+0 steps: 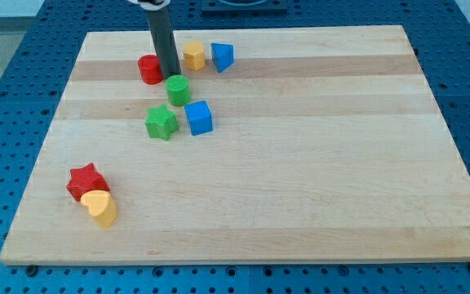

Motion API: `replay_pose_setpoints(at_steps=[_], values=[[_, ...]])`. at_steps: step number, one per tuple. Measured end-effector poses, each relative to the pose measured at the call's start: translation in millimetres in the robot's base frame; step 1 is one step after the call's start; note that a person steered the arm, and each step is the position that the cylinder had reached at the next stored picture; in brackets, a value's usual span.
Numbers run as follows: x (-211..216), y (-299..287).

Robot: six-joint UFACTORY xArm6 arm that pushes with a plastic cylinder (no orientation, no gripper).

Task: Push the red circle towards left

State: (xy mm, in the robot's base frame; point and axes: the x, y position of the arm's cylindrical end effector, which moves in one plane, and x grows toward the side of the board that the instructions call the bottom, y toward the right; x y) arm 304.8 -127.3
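The red circle [148,69] lies near the view's top left on the wooden board [300,188]. My tip [170,75] stands right beside it, at its right edge, between the red circle and the green circle [178,90] just below and to the right. The dark rod rises from there to the view's top. Whether the tip touches the red circle I cannot tell.
A yellow hexagon [193,55] and a blue triangle [223,57] lie right of the rod. A green star [161,122] and a blue cube [199,118] lie below. A red star [86,181] and a yellow heart [100,207] lie at the bottom left.
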Motion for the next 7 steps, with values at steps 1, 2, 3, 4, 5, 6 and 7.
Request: replay_pose_setpoints(at_steps=[1, 2, 3, 4, 5, 6, 7], values=[[-4.6, 0.0], [-12.8, -1.0], [-16.9, -12.4], [-16.9, -19.7], [-16.9, -25.7], [-16.9, -36.0], [-16.9, -48.4]])
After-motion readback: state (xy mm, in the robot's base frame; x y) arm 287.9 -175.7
